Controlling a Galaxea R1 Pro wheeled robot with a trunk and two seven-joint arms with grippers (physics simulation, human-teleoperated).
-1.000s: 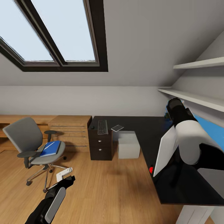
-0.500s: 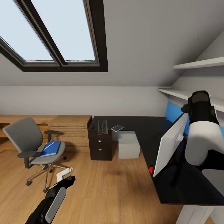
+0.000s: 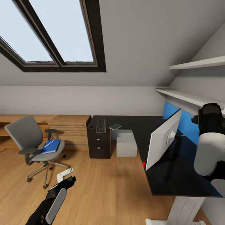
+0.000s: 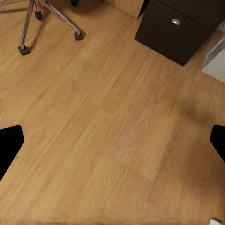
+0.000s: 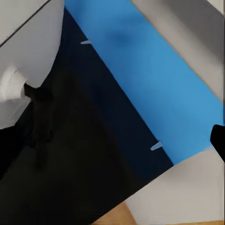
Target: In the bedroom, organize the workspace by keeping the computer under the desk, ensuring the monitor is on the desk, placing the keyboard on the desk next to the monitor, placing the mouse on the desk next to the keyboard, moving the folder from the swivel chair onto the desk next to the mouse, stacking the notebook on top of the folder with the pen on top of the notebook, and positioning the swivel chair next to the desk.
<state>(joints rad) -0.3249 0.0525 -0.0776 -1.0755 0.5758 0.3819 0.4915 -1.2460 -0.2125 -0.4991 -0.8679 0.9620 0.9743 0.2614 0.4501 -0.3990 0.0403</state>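
The desk [image 3: 147, 123] has a glossy black top. The monitor [image 3: 164, 137] stands on it with its pale back toward me; its back [image 5: 28, 47] and black stand [image 5: 40, 117] fill part of the right wrist view. The keyboard [image 3: 101, 125], the mouse [image 3: 91, 126] and the notebook [image 3: 115, 126] lie at the desk's far end. The computer [image 3: 126, 143] sits under the desk. The folder [image 3: 50, 146] rests on the swivel chair [image 3: 28, 134] with a thin white pen across it. My left gripper [image 4: 112, 143] hangs open over the floor. My right gripper [image 5: 112, 140] is open behind the monitor.
A dark three-drawer unit [image 3: 99, 145] holds up the desk's far end, beside low wooden shelving [image 3: 68, 128]. A blue wall panel [image 3: 184, 123] and white shelves [image 3: 187, 98] run along the right wall. A small red object [image 3: 144, 164] lies at the desk's edge. The chair's casters [image 4: 78, 35] stand on wooden floor.
My right arm has swung away from the monitor's top toward the right wall, leaving the monitor standing free. The whole view has shifted, so the camera has moved. The left arm holds still.
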